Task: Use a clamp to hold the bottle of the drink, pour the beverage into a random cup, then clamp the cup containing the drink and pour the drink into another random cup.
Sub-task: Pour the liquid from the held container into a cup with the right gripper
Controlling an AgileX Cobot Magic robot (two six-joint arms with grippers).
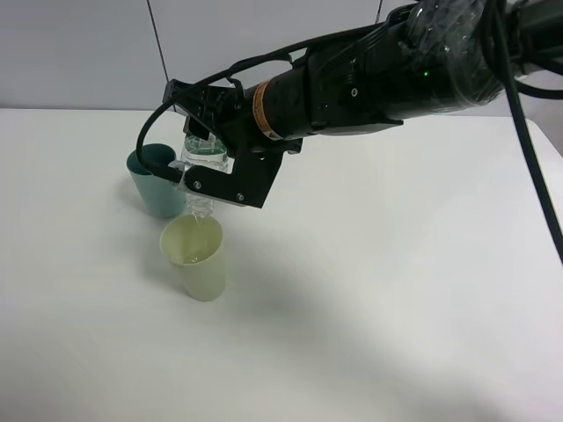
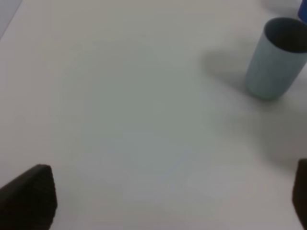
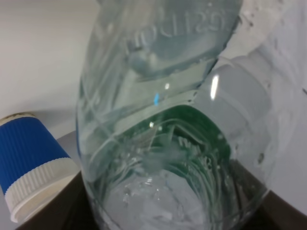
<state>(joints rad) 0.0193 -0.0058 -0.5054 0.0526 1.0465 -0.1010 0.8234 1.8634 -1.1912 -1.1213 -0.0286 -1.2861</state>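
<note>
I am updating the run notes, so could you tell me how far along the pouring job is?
Done: the right gripper has the bottle clamped. In hand: the bottle is tipped neck-down over the pale yellow-green cup; how much has landed inside is unclear. Left: clamping that cup and pouring into the teal cup, which stands upright behind it. The left gripper hangs open over the table.
</note>
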